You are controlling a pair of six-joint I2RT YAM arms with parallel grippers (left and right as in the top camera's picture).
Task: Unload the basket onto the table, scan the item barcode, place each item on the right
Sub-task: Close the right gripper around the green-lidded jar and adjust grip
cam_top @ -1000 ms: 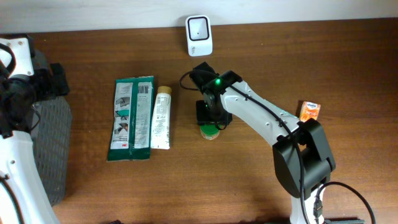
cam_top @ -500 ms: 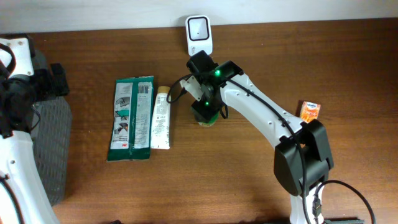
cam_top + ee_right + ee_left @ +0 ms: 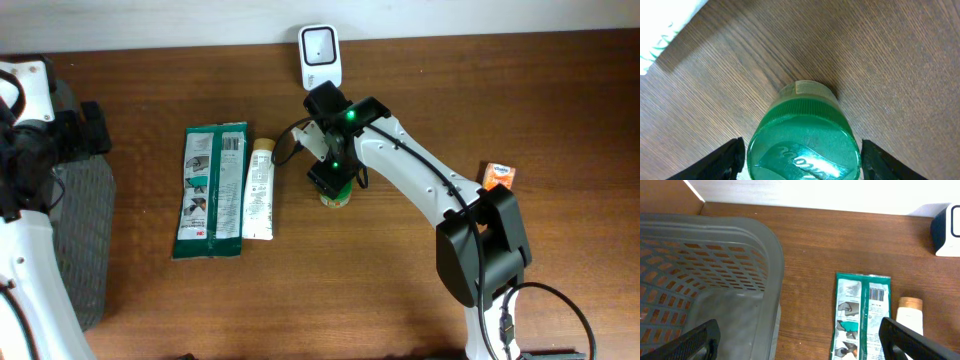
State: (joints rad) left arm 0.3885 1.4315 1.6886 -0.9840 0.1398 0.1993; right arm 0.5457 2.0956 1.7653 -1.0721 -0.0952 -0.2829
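A small jar with a green screw cap point(image 3: 804, 145) stands upright on the wooden table, also visible under the arm in the overhead view as the jar point(image 3: 336, 197). My right gripper point(image 3: 802, 160) hangs straight over it, open, with one black finger point(image 3: 725, 162) on each side of the cap and only thin gaps between. The white barcode scanner point(image 3: 320, 56) stands at the table's back edge, a short way behind the jar. My left gripper point(image 3: 800, 340) is open and empty at the far left, above the basket's edge.
A green flat packet point(image 3: 210, 190) and a white tube point(image 3: 259, 188) lie side by side left of the jar. A small orange box point(image 3: 497, 177) sits at the right. A grey mesh basket point(image 3: 715, 255) fills the left edge.
The right gripper moved the jar a little toward the back of the table, then its jaws spread away from the cap. The left arm has not moved.
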